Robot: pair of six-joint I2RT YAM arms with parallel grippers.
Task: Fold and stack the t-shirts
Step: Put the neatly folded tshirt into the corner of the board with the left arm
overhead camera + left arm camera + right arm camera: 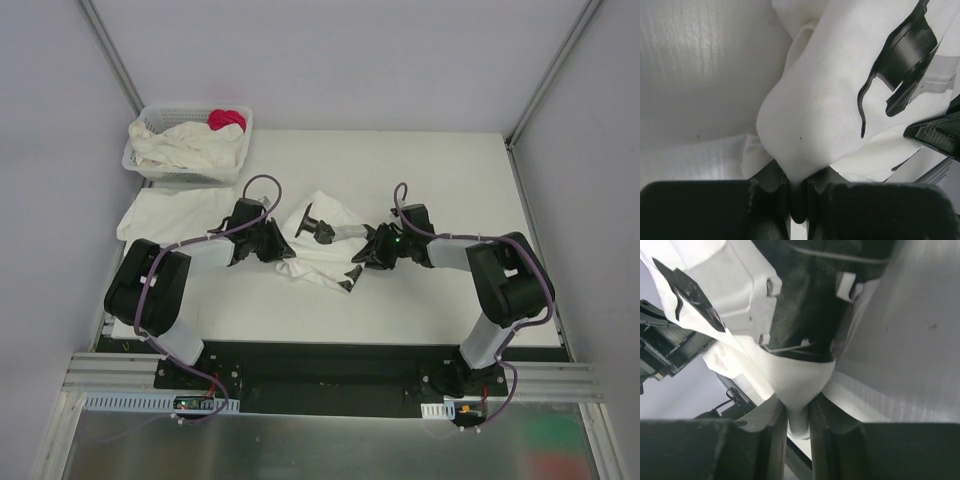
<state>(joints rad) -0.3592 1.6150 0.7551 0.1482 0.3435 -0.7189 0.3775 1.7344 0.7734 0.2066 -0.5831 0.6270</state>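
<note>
Top camera first: we've got a crumpled white cotton t-shirt point(318, 248) mid-table, strung between the left gripper point(283, 247) and the right gripper point(362, 258). Far left, a white plastic lattice basket point(140, 165) holds a heap of white shirts point(195, 148), and a flat white shirt point(165, 215) lies just near of it.

Left wrist: the jaws are clamped tight on a fold of the t-shirt.

Right wrist: the jaws are nearly together, with cloth wedged between them.
</note>
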